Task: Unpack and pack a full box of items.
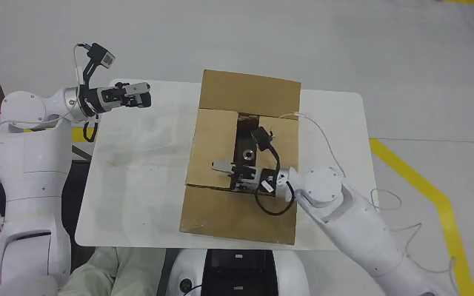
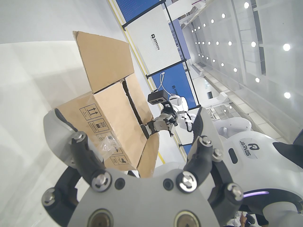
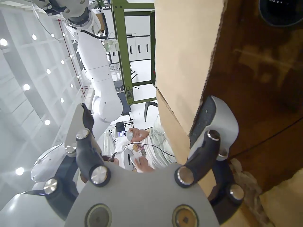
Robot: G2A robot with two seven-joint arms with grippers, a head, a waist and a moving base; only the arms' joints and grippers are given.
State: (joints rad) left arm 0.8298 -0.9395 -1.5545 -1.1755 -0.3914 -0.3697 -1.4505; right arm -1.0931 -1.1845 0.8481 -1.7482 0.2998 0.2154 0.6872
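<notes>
Box [image 1: 222,140] flap edge between fingers [image 3: 213,119] of right gripper [image 3: 144,105].

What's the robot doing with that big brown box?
The robot is working on a cardboard box that sits on a white table. Its right gripper is open at the box's opening, with one of the flaps between its fingers. A dark round thing lies inside the box. The left gripper is open and empty, off to the side above a corner of the table.

Exhibition hall with display banners [image 2: 163,41]
</notes>
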